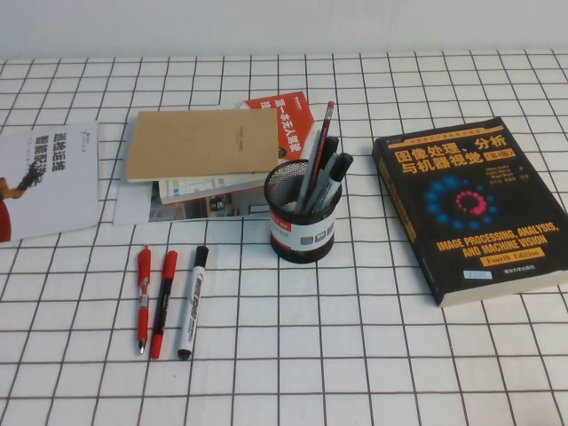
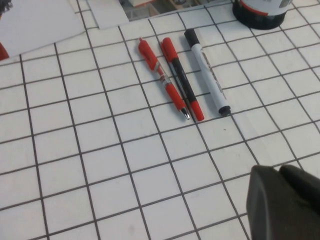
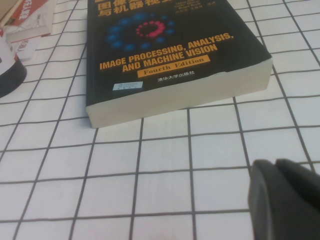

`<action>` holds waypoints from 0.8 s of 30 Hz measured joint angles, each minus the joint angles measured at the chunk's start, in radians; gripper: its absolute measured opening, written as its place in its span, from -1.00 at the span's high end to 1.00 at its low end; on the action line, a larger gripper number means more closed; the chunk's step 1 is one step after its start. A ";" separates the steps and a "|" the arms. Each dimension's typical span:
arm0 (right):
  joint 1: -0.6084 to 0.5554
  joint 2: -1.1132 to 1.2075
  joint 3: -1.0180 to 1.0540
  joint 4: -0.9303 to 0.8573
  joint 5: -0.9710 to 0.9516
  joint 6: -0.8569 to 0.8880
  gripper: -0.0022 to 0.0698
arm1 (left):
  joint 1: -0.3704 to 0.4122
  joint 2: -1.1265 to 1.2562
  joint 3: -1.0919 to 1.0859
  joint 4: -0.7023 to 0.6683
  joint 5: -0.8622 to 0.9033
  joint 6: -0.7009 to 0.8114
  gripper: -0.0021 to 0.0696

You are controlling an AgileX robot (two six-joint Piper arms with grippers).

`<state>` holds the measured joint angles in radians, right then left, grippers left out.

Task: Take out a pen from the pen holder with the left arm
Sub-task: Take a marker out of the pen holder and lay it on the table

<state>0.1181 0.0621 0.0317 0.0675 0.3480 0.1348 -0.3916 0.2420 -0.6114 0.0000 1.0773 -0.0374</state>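
Black wire mesh forms the pen holder [image 1: 302, 226], which stands near the middle of the white gridded counter [image 1: 373, 355]. A red pencil [image 1: 323, 133] and several dark pens [image 1: 333, 173] lean inside it. At its 8 o'clock a red pen [image 1: 143, 297], a red-and-black pen [image 1: 162, 302] and a white marker [image 1: 192, 302] lie side by side. A black book [image 1: 470, 209] is at 3 o'clock and a brown notebook [image 1: 202, 144] at 10 o'clock. The left hand [image 2: 279, 170], clenched on nothing, hangs over bare counter near the loose pens, well apart from the holder. The right hand [image 3: 276, 165], clenched and empty, hovers near the book's edge
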 joint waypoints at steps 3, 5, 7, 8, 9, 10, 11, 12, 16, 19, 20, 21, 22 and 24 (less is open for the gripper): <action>0.000 0.000 0.000 0.000 0.000 0.000 0.98 | 0.000 0.000 0.005 0.020 0.012 0.000 0.94; 0.000 0.000 0.000 0.000 0.000 0.000 0.98 | 0.000 0.000 0.009 0.033 0.009 0.000 0.94; 0.000 0.000 0.000 0.000 0.000 0.000 0.98 | 0.000 -0.007 0.034 0.050 -0.024 0.000 0.94; 0.000 0.000 0.000 0.000 0.000 0.000 0.98 | 0.000 -0.012 0.052 0.057 -0.049 0.000 0.94; 0.000 0.000 0.000 0.000 0.000 0.000 0.98 | 0.004 -0.025 0.081 0.064 -0.092 0.000 0.94; 0.000 0.000 0.000 0.000 0.000 0.000 0.98 | 0.011 -0.042 0.117 0.069 -0.146 0.000 0.94; 0.000 0.000 0.000 0.000 0.000 0.000 0.98 | 0.023 -0.060 0.155 0.074 -0.200 0.000 0.94; 0.000 0.000 0.000 0.000 0.000 0.000 0.98 | 0.039 -0.085 0.196 0.075 -0.275 0.000 0.94; 0.000 0.000 0.000 0.000 0.000 0.000 0.98 | 0.122 -0.207 0.352 0.080 -0.529 0.000 0.94; 0.000 0.000 0.000 0.000 0.000 0.000 0.98 | 0.178 -0.251 0.449 0.083 -0.623 0.000 0.94; 0.000 0.000 0.000 0.000 0.000 0.000 0.98 | 0.192 -0.253 0.471 0.083 -0.633 -0.005 0.94; 0.000 0.000 0.000 0.000 0.000 0.000 0.98 | 0.209 -0.253 0.496 0.083 -0.641 -0.016 0.94; 0.000 0.000 0.000 0.000 0.000 0.000 0.98 | 0.225 -0.253 0.518 0.084 -0.646 -0.031 0.94; 0.000 0.000 0.000 0.000 0.000 0.000 0.98 | 0.250 -0.253 0.559 0.085 -0.652 -0.055 0.94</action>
<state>0.1181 0.0621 0.0317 0.0675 0.3480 0.1348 -0.1416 -0.0111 -0.0526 0.0850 0.4251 -0.0927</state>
